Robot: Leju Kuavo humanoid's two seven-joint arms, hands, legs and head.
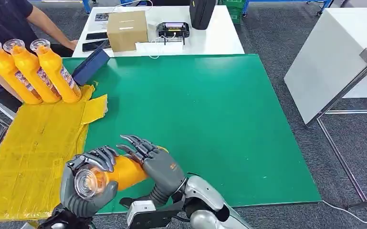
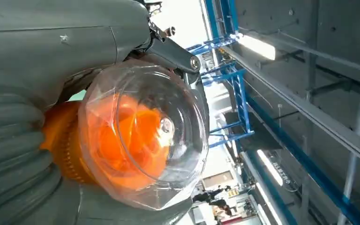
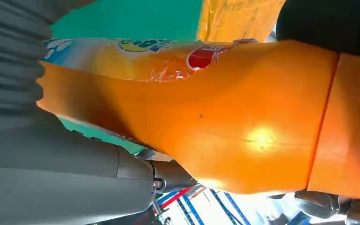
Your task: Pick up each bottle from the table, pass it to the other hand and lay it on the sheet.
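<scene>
My left hand (image 1: 88,183) wraps the clear cap end of the orange bottle (image 1: 124,172); my right hand (image 1: 155,164) rests open against its body, letting go for the handover. The bottle hangs above the green table's (image 1: 210,109) 7 o'clock corner, long axis near horizontal, cap toward 8 o'clock, beside the yellow sheet (image 1: 33,148)

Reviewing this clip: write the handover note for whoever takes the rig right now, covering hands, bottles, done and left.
Left hand grips the cap end of an orange bottle; right hand is letting go of its body. Only the left hand holds it, lying sideways, over the green table's near edge beside the yellow sheet.
Done: three bottles stand side by side at the sheet's far end.
Left: finish the pass by moving the right hand clear, then lay this bottle on the sheet.
</scene>
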